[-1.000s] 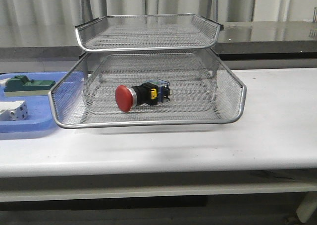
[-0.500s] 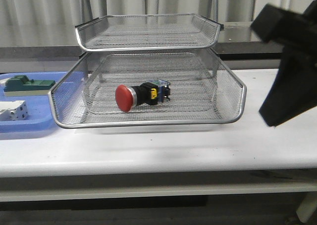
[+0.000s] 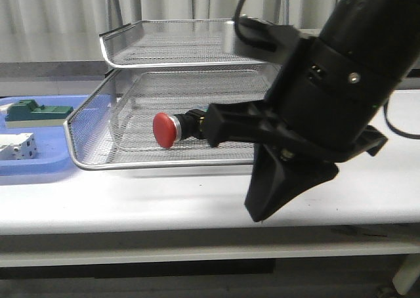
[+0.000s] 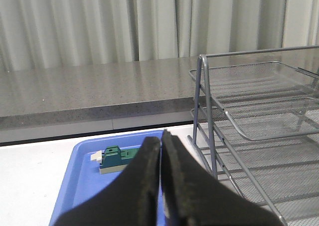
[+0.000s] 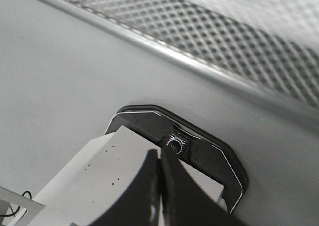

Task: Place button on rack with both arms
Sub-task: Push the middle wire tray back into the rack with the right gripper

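Note:
The button (image 3: 166,129) lies on its side in the pulled-out lower tier of the wire-mesh rack (image 3: 157,163), red cap facing front left. My right arm looms in front of the rack's right half and hides the button's rear. Its gripper (image 3: 258,215) points down over the table's front edge, shut and holding nothing; the right wrist view shows the shut fingertips (image 5: 160,154) below the rack's mesh (image 5: 239,42). My left gripper (image 4: 161,136) is shut and empty, hovering left of the rack (image 4: 249,111). It does not show in the front view.
A blue tray (image 3: 39,165) left of the rack holds a green block (image 3: 36,111) and a white block (image 3: 16,146); the green block (image 4: 117,158) also shows in the left wrist view. A camera housing (image 5: 199,151) sits just past the right fingertips. A grey counter (image 4: 75,94) runs behind.
My right arm has swung in from the right edge to in front of the rack, covering its right half and the button's rear. The button and the rack have not moved.

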`<state>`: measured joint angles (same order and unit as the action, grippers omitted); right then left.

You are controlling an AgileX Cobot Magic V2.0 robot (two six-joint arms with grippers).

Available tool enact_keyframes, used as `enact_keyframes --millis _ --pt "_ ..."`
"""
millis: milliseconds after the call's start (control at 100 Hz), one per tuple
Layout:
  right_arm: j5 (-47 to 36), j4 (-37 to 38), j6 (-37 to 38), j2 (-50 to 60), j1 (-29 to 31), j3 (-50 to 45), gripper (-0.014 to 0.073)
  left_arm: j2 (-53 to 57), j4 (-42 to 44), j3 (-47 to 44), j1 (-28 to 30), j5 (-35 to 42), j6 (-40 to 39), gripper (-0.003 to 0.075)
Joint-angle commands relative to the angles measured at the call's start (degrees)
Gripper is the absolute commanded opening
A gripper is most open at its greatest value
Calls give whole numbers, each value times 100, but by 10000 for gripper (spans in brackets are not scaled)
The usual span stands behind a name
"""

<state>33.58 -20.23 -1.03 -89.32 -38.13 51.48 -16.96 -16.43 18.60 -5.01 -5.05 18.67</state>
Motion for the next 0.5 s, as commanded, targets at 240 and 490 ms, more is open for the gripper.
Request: enact_keyframes --millis 240,490 --pt "-178 290 -86 -531 -163 735 -66 -46 -63 149 28 440 -51 4" --pt "-251 953 -86 -565 -163 1030 -66 -46 -63 149 28 440 -51 4"
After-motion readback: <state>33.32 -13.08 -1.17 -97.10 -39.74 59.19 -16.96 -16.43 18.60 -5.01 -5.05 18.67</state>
